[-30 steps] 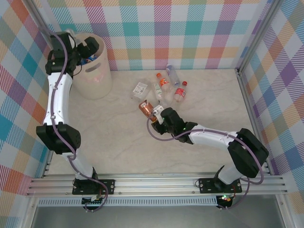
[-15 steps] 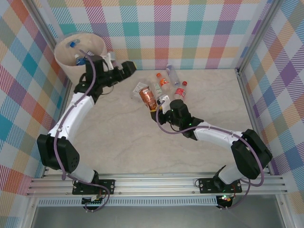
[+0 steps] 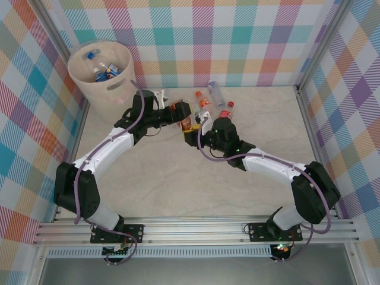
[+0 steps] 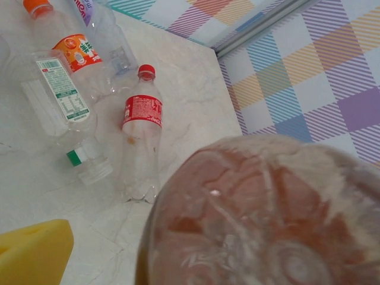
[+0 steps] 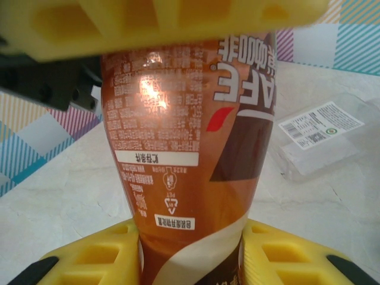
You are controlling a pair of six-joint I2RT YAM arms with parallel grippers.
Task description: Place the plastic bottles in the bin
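Note:
A brown-labelled plastic bottle [image 3: 186, 123] hangs over the middle of the table, and my right gripper [image 3: 195, 130] is shut on it. In the right wrist view the yellow pads [image 5: 89, 261] squeeze the bottle [image 5: 184, 136] near its neck. My left gripper [image 3: 180, 113] stands open around the bottle's base end [image 4: 255, 214]; one yellow finger [image 4: 35, 252] shows apart from it. Loose bottles with red [image 4: 142, 113], orange [image 4: 77, 50] and white-green [image 4: 59, 89] labels lie on the table. The bin [image 3: 110, 95] stands at the back left with bottles [image 3: 107, 72] inside.
A flattened clear bottle [image 5: 320, 136] lies just beyond the held one. More bottles [image 3: 215, 92] cluster at the back centre near the checked wall. A metal frame rail [image 3: 309, 119] borders the table's right side.
My left arm swung away from the bin and down to the brown bottle. My right gripper carried that bottle up and toward the back left to meet it.

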